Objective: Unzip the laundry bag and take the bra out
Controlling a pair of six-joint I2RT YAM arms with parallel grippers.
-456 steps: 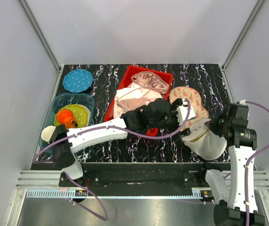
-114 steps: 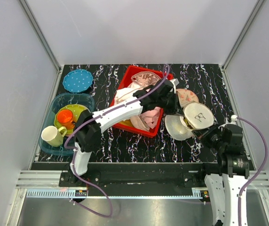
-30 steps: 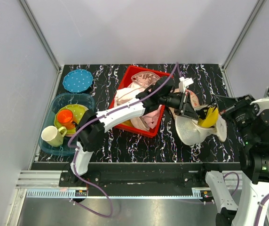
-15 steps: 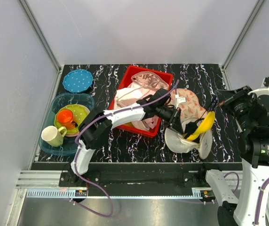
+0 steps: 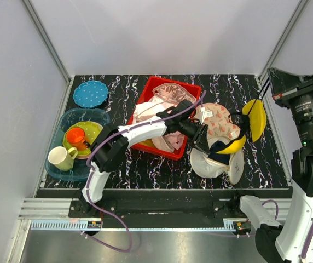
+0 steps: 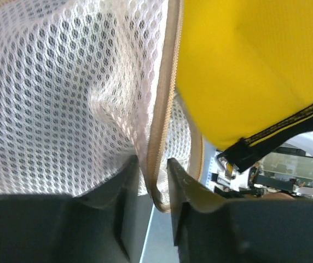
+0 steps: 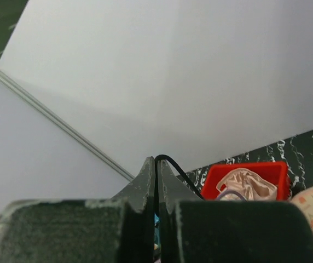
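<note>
Since the last frame the right gripper is climbing toward 1 o'clock, and the bra is coming up with it. One yellow cup is now hanging clear of the bag, while the other cup is lying across the open mouth, over a separate navy cloth inside. The right fingers are pressing together on a thin black strap. The left gripper is pinching the bag's zip edge at the mouth's 10 o'clock side, anchoring it. The bra is stretching along a 7-to-1 o'clock line from mouth to right gripper, so the pull is probably best carrying on up that line. Room is narrowing toward 3 o'clock, where the table is ending; the tray at 9 o'clock is sitting clear.
</note>
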